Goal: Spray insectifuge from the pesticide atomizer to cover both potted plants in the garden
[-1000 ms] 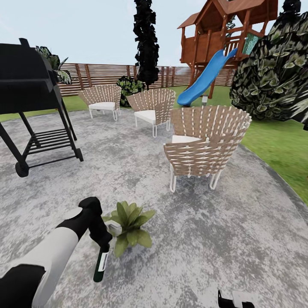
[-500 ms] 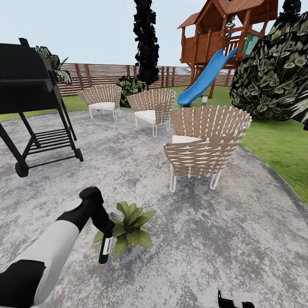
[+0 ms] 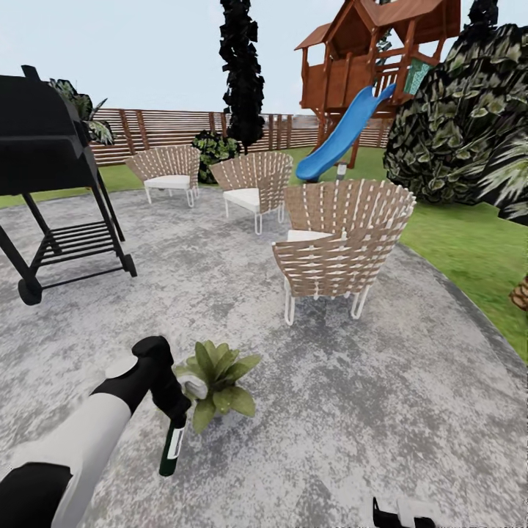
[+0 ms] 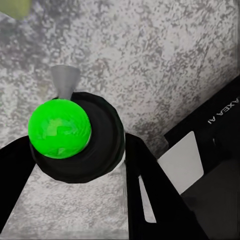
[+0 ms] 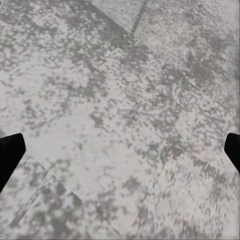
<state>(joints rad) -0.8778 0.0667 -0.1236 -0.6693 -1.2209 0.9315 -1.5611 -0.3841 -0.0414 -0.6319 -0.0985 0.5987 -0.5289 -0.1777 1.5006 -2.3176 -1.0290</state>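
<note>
**Head view status: left arm holding the atomizer beside one potted plant**

Head view, largest items first: the grey stone patio [image 3: 411, 381] takes up the lower scene, bordered by green lawn [image 3: 469, 249] and a brown slatted fence [image 3: 169, 128]. One wooden play tower [image 3: 367, 51] with one blue slide [image 3: 341, 136] stands behind. One black grill [image 3: 44, 169] stands on the patio, well apart from the jaws. Three woven chairs are counted: one near [image 3: 341, 246], two farther back [image 3: 253, 180] [image 3: 165, 170].

Left arm pose: the white-and-black forearm reaches forward and down, wrist bent, so that the left gripper [image 3: 174, 412] points at the patio. Its jaws are pinched on the pesticide atomizer [image 3: 172, 449], which hangs bottom-down below them, its white label facing the camera; no writing on the label can be read. In the left wrist view the bottle [image 4: 75, 137] sits between the two dark fingers [image 4: 150, 190], with a bright green round patch on it and its pale grey nozzle directed at the stone. Partial lettering "AXEA AI" shows on the gripper body.

One potted plant [image 3: 216, 375] is counted, just beside the jaws, on the patio.

Right gripper [image 5: 120, 150]: two dark fingertips [image 5: 9, 155] sit at opposite edges of the right wrist view, jaws spread wide over bare stone.
</note>
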